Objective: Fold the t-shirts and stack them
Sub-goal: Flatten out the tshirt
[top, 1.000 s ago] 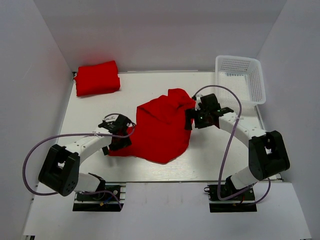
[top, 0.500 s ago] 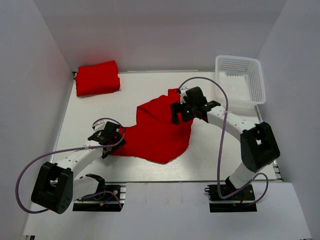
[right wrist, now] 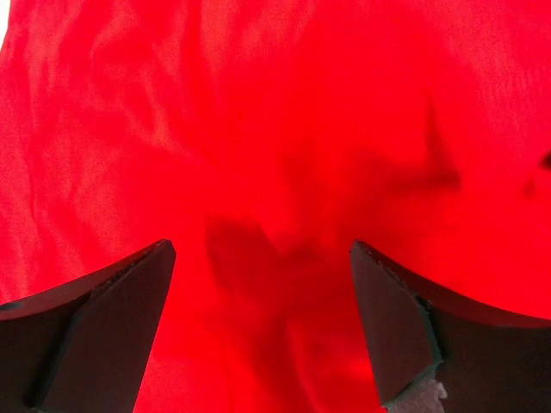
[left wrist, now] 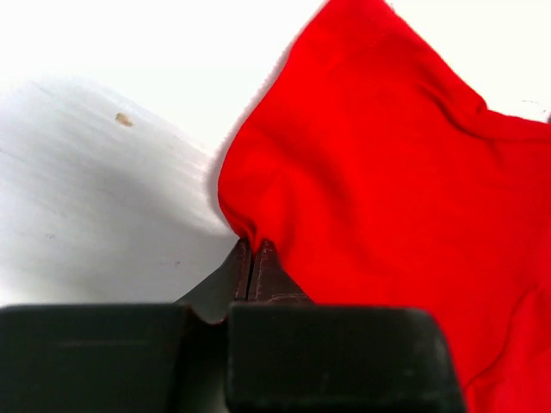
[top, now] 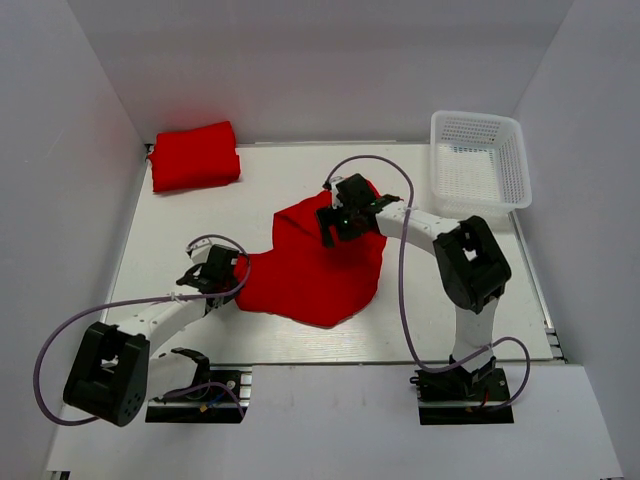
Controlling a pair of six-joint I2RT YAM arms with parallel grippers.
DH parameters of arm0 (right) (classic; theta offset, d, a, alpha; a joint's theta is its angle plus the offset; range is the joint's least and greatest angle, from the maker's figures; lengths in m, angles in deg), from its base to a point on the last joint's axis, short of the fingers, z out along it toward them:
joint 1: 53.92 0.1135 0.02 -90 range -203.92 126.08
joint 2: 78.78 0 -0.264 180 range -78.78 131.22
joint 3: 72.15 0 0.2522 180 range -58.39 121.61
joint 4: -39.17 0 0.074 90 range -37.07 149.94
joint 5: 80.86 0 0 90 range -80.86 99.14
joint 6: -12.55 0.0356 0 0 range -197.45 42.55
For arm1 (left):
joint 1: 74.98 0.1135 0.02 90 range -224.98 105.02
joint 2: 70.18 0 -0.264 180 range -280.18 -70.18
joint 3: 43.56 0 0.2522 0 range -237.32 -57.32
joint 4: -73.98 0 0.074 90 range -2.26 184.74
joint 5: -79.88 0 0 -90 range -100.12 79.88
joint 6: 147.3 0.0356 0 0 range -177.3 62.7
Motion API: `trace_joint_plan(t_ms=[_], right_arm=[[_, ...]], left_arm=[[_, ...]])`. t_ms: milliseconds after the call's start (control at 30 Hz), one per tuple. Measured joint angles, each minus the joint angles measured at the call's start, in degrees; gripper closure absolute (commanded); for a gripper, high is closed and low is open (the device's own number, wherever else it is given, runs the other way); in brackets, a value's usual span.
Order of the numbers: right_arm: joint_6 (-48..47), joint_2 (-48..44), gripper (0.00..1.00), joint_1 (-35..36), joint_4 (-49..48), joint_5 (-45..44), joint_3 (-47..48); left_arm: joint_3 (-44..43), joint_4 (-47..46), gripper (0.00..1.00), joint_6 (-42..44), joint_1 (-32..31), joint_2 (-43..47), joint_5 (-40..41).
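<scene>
A crumpled red t-shirt (top: 310, 270) lies in the middle of the table. My left gripper (top: 236, 276) sits at its left corner with both jaws pinched together on a fold of that red t-shirt (left wrist: 387, 172). My right gripper (top: 333, 226) hovers over the shirt's upper part, jaws wide apart, and only red t-shirt cloth (right wrist: 275, 155) fills the gap between them. A second red t-shirt (top: 195, 156) lies folded at the back left corner.
A white lattice basket (top: 480, 158) stands at the back right. White walls close in the table (top: 180, 230) on three sides. The right arm's purple cable (top: 402, 260) loops above the shirt's right side.
My left gripper has shut on the shirt's left corner. My right gripper moved left from the shirt's right edge onto its upper part, staying open.
</scene>
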Motion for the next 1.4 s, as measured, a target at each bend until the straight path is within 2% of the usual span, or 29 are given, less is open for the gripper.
trace_joint_plan(t_ms=[267,300,433,500,533,600,767,800,833,933,1000,1033,1267,1400], right_arm=[[2.14,5.25,0.16,1.64,0.37,-6.29,4.24],[2.54,5.53,0.20,1.73,0.81,-6.93,4.24],[3.45,5.86,0.23,1.81,1.92,-7.72,4.22],[3.87,5.86,0.30,1.86,1.88,-7.69,4.17],[4.20,5.86,0.39,1.86,1.77,-7.67,4.11],[4.52,5.86,0.48,1.92,1.11,-7.39,3.76],[4.70,5.88,0.54,2.16,0.26,-6.05,3.67],[4.72,5.95,0.59,2.16,0.00,-5.90,3.69],[4.70,6.05,0.71,2.19,-0.24,-5.84,3.72],[4.92,6.64,0.80,2.19,-0.59,-5.73,3.80],[5.09,7.02,0.97,2.19,-0.63,-5.92,3.80],[5.14,7.10,1.00,2.19,-0.72,-5.97,3.80],[5.09,6.49,1.00,2.16,-1.64,-10.12,3.78],[2.93,1.14,1.00,2.05,-2.56,-15.74,3.85]], left_arm=[[-0.28,-0.20,1.00,0.90,0.00,-0.15,-0.13],[-0.26,0.15,1.00,0.92,0.00,0.02,-0.13],[-0.07,2.03,1.00,1.03,0.00,1.27,-0.09],[0.02,2.75,1.00,1.16,0.00,1.79,-0.09],[0.04,2.99,1.00,1.29,0.00,1.95,-0.09],[0.07,3.54,1.00,1.40,0.00,2.21,-0.09],[0.07,3.78,1.00,1.68,0.00,2.27,-0.09],[0.07,3.82,1.00,1.79,0.00,2.34,-0.07],[0.07,3.96,1.00,1.92,0.00,2.45,-0.07],[0.11,4.31,1.00,2.03,0.00,3.02,-0.07],[0.13,4.52,1.00,2.19,0.00,3.58,-0.07],[0.13,4.61,1.00,2.25,0.00,3.93,-0.07],[-0.90,6.40,1.00,3.80,0.00,6.97,2.69],[-7.48,8.68,1.00,5.44,0.00,7.37,7.39]])
